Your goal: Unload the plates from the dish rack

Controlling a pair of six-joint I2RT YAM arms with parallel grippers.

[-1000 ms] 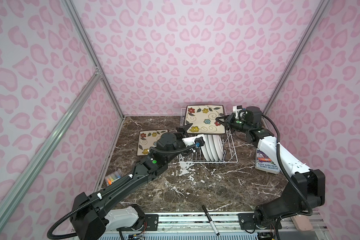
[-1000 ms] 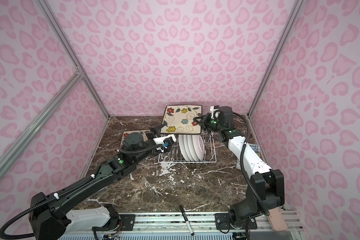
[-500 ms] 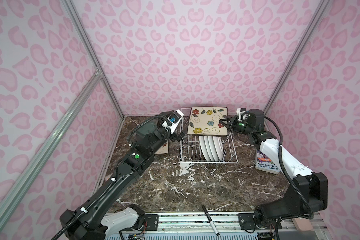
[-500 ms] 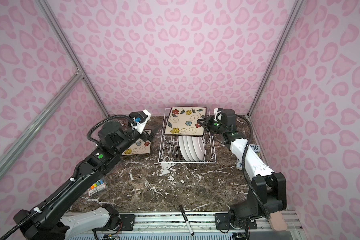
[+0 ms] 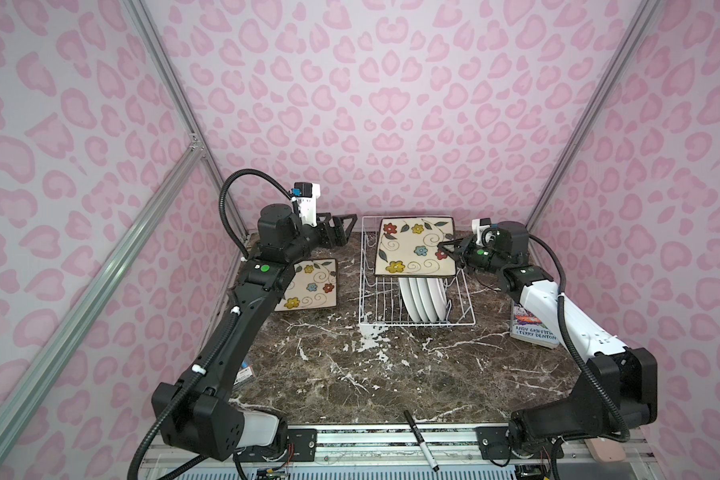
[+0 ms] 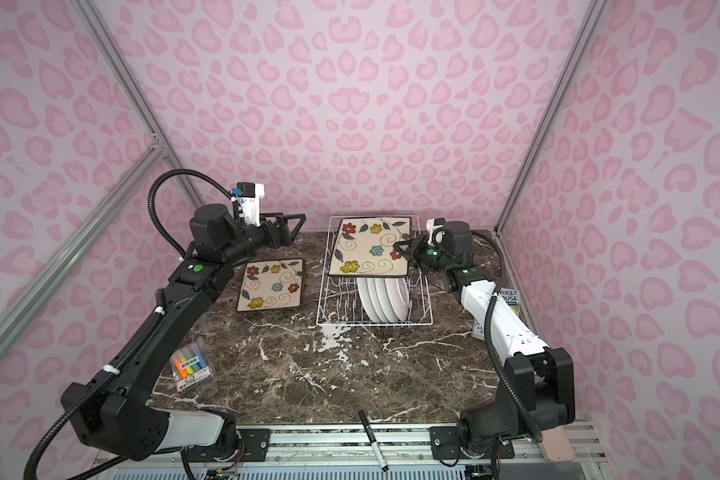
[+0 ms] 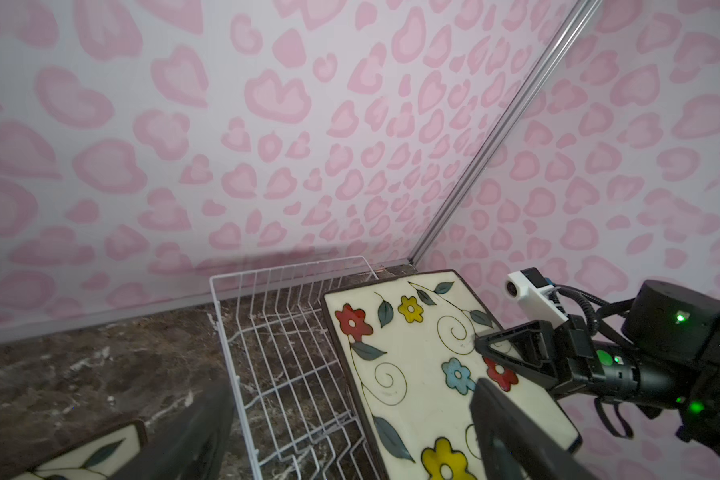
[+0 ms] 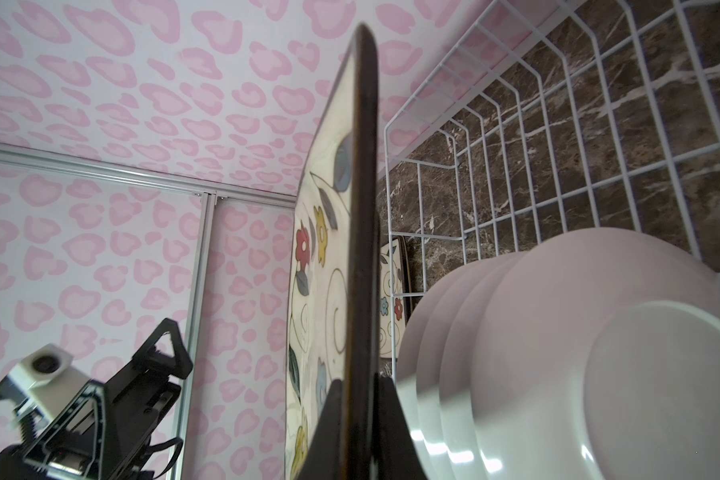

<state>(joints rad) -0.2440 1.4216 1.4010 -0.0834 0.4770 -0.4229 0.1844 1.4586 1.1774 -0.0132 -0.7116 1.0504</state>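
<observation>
My right gripper (image 5: 449, 251) (image 6: 404, 252) is shut on the right edge of a square flowered plate (image 5: 414, 249) (image 6: 370, 249). It holds the plate upright above the back of the white wire dish rack (image 5: 416, 323) (image 6: 374, 324). In the right wrist view the jaws (image 8: 360, 382) pinch the plate's dark rim (image 8: 362, 208). Several round white plates (image 5: 422, 297) (image 6: 383, 299) (image 8: 557, 353) stand in the rack. Another square plate (image 5: 310, 284) (image 6: 273, 284) lies flat on the table left of the rack. My left gripper (image 5: 341, 230) (image 6: 289, 226) (image 7: 350, 390) hangs open and empty, left of the held plate (image 7: 412, 374).
A book (image 5: 532, 328) (image 6: 507, 297) lies under my right arm near the right wall. A pack of markers (image 6: 192, 365) sits at front left. A black pen (image 5: 420, 440) (image 6: 372, 440) rests on the front rail. The pink walls stand close behind the rack.
My left arm has swung up and back from the rack's front left corner to the back left, gripper still open. The right gripper has kept the square plate almost in place.
</observation>
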